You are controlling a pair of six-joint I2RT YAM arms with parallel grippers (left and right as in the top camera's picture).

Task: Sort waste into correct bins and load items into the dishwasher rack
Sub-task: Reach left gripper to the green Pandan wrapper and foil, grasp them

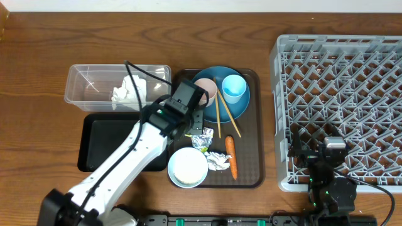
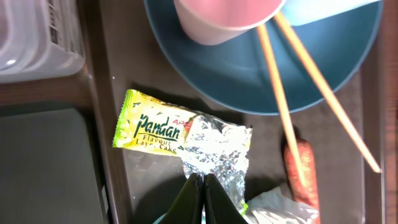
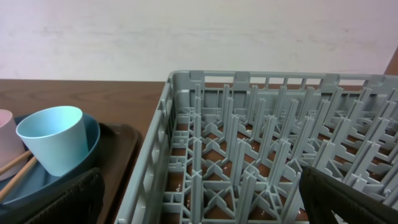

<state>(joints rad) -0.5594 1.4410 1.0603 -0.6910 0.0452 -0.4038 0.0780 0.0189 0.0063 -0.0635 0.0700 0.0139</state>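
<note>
The left end effector [image 2: 200, 186] is shown with its fingers pressed together, tips over the silver torn end of a yellow-green Pandan cake wrapper [image 2: 155, 130]. Whether foil is nipped between them cannot be told.

Just to its right, a crumpled silver foil wad [image 2: 280, 210] and a small carrot [image 2: 303, 171] are seen lying on the brown tray [image 2: 143, 180]. Ahead of it a blue plate [image 2: 249, 81] is stacked with a pink cup [image 2: 227, 18], a light blue cup [image 1: 233, 88] and two chopsticks [image 2: 277, 87]. A white bowl [image 1: 172, 169] is set just behind it.

Further to its left, one white wad [image 1: 127, 93] is held in the clear tub [image 1: 81, 88]. Nothing is seen in the black bin [image 1: 113, 141].

The right end effector [image 3: 199, 177] is spread wide, grasping nothing, over the dishwasher rack [image 1: 339, 75], in which nothing is loaded.

The task is judged barely begun.
</note>
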